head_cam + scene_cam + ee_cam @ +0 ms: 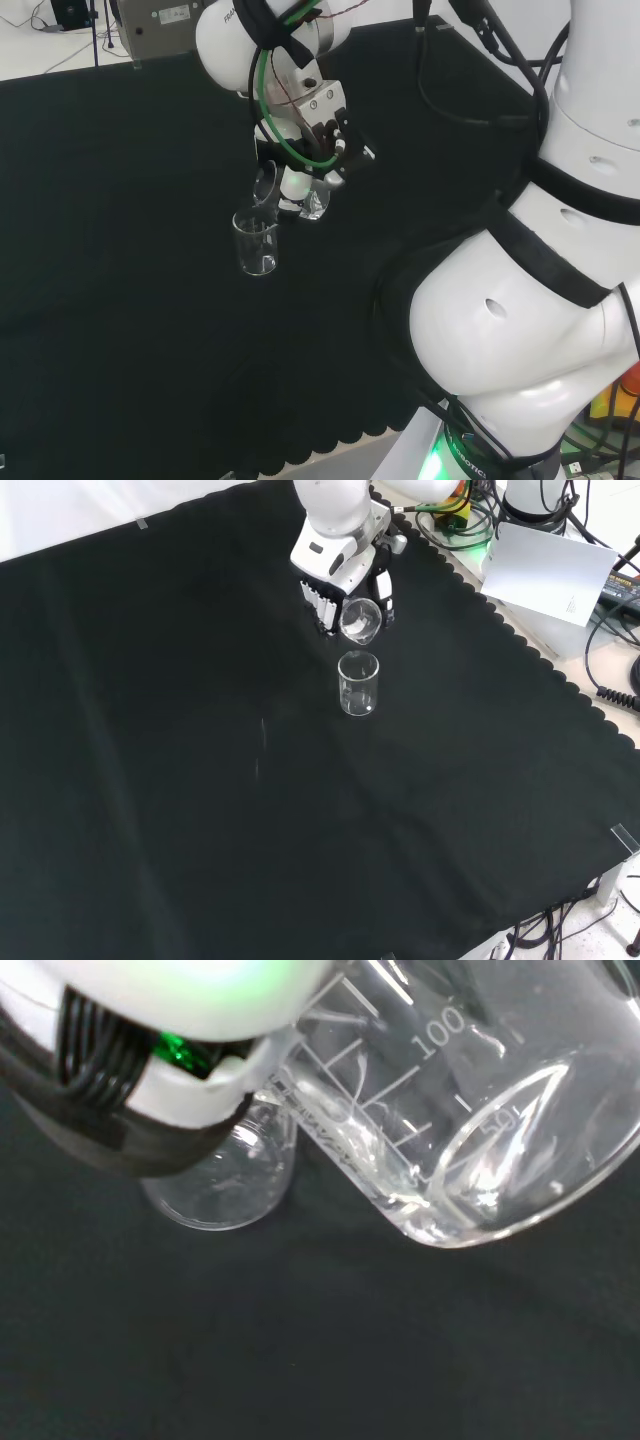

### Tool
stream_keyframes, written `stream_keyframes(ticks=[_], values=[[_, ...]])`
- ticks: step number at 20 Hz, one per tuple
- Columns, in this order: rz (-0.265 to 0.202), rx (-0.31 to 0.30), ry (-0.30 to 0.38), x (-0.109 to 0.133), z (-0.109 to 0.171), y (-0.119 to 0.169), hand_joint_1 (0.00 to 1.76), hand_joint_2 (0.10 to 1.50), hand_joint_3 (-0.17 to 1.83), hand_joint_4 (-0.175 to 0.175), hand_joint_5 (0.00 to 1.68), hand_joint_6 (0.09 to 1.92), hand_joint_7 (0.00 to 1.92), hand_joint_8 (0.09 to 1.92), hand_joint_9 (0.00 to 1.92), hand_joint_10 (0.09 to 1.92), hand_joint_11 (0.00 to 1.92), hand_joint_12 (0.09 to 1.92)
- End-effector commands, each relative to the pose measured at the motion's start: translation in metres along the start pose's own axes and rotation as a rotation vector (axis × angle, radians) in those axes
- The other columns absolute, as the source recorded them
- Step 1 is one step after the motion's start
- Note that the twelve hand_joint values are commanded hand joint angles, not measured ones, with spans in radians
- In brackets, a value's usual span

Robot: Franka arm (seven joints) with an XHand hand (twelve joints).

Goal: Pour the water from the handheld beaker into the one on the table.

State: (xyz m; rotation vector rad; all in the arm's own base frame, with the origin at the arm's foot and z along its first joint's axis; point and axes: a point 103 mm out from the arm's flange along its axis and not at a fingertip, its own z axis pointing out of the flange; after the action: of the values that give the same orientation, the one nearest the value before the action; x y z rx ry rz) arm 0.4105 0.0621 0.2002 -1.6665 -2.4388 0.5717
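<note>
The held beaker carries white graduation lines up its clear side; the numerals 100 and 50 are printed beside them. It is plain clear glass, tipped steeply on its side, with a little water pooled against its lower wall near the base. The hand is clamped on this beaker, black fingers curled round its body, seen in the front view.

The beaker on the table stands upright on the black cloth, clear and straight-walled with a small pouring lip. The held beaker's mouth hangs just above and beside this standing beaker's rim in the head view, the two close but apart.
</note>
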Motion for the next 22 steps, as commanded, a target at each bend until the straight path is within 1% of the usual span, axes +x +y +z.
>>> stream_keyframes(ticks=[1,6,12,15,22], values=[[0.031,0.059,-0.119,-0.001,-0.002,0.005,1.17,0.60,0.81,-0.007,1.22,0.84,1.49,0.82,1.55,0.63,1.40,0.68],[0.031,0.056,-0.133,0.001,-0.006,0.004,1.17,0.60,0.81,-0.008,1.22,0.84,1.49,0.82,1.55,0.63,1.40,0.68],[0.032,0.074,-0.183,0.005,-0.008,0.005,1.17,0.60,0.81,-0.008,1.22,0.84,1.49,0.82,1.55,0.63,1.40,0.68],[0.020,0.077,-0.207,0.005,-0.006,0.005,1.16,0.60,0.81,-0.007,1.22,0.84,1.49,0.82,1.56,0.64,1.40,0.68],[0.034,0.105,-0.243,0.011,-0.009,0.010,1.16,0.60,0.81,-0.005,1.22,0.84,1.49,0.82,1.56,0.64,1.40,0.69]])
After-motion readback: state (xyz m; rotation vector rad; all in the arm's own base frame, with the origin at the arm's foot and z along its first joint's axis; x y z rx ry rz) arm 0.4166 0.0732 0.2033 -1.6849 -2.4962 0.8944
